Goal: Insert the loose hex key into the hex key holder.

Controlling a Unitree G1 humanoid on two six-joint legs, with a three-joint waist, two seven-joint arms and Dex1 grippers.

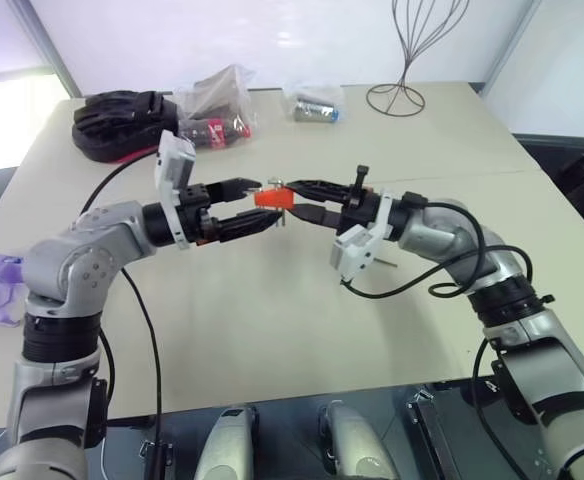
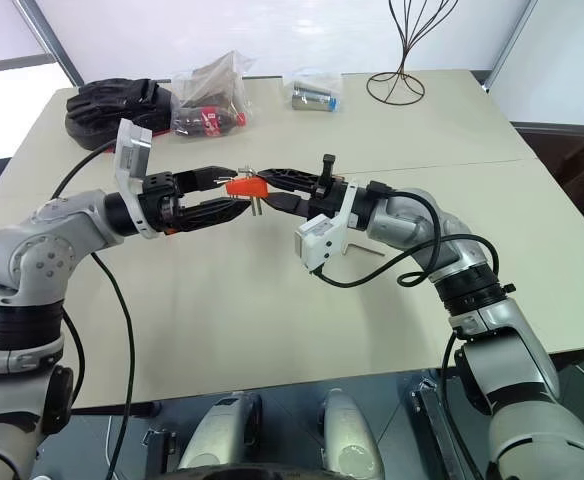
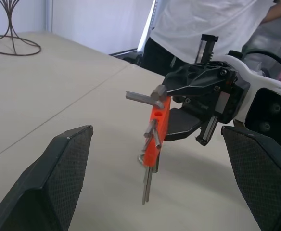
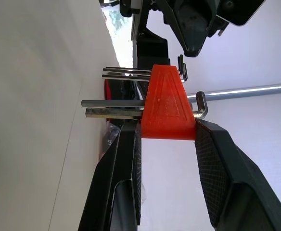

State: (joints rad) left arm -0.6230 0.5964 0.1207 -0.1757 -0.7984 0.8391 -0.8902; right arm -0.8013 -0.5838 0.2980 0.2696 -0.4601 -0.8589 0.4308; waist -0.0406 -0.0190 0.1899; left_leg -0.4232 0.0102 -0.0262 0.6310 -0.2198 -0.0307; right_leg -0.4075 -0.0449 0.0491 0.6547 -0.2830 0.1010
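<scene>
Right fingers (image 4: pixel 164 159) clamp hex key holder (image 4: pixel 167 103) above table (image 1: pixel 272 330); left fingers (image 3: pixel 58 187) spread.

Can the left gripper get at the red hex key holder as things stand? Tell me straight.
Probably yes. The left gripper is open and faces the hex key holder, which the right gripper holds clamped above the table. Nothing lies between them. The right fingers cover one end, though.

The hex key holder (image 4: pixel 168 103) hides its lower end between the right pincer's (image 4: pixel 167 144) pads. A person (image 3: pixel 203 19) beyond the table's (image 1: pixel 272 320) edge is cut off above the chest. The clear bags (image 1: pixel 217 100) near the far edge hold a red-labelled bottle and a silver cylinder with a blue end. A thin bit of metal (image 2: pixel 370 251) beside the right arm is too small to identify.
</scene>
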